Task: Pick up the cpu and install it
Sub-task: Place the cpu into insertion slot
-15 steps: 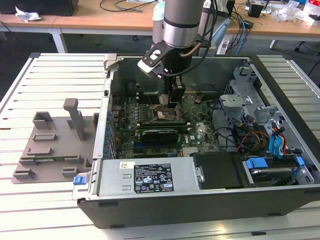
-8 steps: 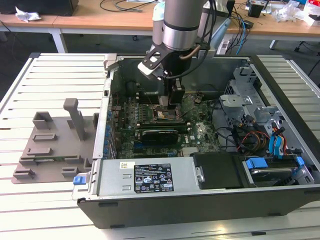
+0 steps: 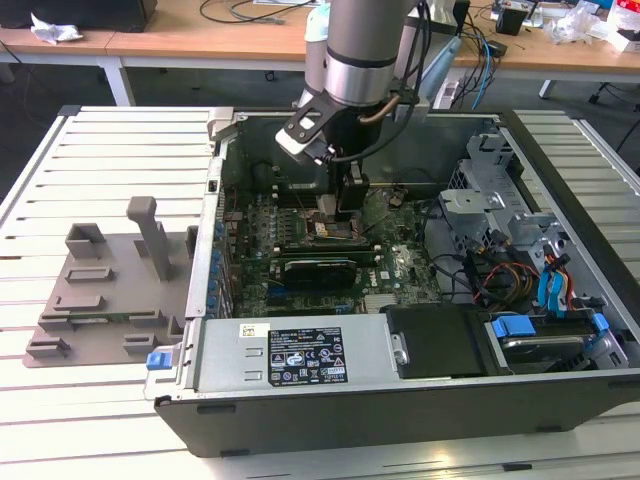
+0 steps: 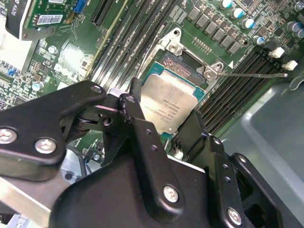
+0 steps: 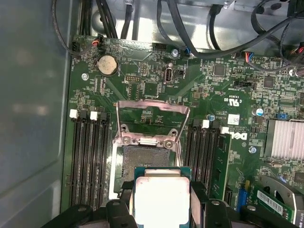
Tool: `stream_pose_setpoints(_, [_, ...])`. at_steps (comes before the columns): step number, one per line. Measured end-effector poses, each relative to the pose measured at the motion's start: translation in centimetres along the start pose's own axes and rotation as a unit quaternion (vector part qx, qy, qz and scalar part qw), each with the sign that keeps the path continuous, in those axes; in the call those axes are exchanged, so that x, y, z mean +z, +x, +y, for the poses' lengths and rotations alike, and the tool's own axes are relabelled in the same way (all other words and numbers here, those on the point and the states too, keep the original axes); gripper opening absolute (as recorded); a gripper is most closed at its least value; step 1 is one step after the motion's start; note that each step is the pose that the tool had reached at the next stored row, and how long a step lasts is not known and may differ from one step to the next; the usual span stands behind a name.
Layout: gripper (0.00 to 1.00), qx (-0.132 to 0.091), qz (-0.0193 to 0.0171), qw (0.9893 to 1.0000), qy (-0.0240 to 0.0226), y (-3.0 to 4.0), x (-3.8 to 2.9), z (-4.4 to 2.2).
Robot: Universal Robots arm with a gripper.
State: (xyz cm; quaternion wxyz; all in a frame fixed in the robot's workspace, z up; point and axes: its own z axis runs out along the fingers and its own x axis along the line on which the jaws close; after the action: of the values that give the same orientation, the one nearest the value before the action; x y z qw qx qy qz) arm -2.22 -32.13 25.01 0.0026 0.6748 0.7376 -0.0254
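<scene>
The black two-fingered gripper [image 3: 343,212] is clenched on the cpu, a small flat square chip with a pale silver metal lid and a thin green rim [image 5: 161,199]. One black finger [image 5: 124,202] presses on each of two opposite edges.

The chip hangs low over the square metal-framed dark socket [image 5: 145,161] of the green motherboard [image 5: 142,85]. Whether it already rests in the bed cannot be told. In the first wrist view its edges run parallel to the socket frame. A strip of dark bed lies bare on the side toward the raised silver load plate [image 5: 153,118], so the chip seems offset away from that plate.

In the exterior view, the gripper stands at about ten o'clock from the middle of the open black computer case [image 3: 400,420]. The grey plastic holder block [image 3: 110,290] lies well apart at eight o'clock from the gripper.

The chip's lid bears faint print in the second wrist view. The board carries white lettering, and a black label [image 3: 305,357] sits at six o'clock.
</scene>
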Motion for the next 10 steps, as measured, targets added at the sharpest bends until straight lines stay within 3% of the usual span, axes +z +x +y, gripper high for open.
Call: stream_pose_setpoints(10, [0.55, 0.001, 0.0, 1.0, 0.0, 0.09, 0.93, 0.03])
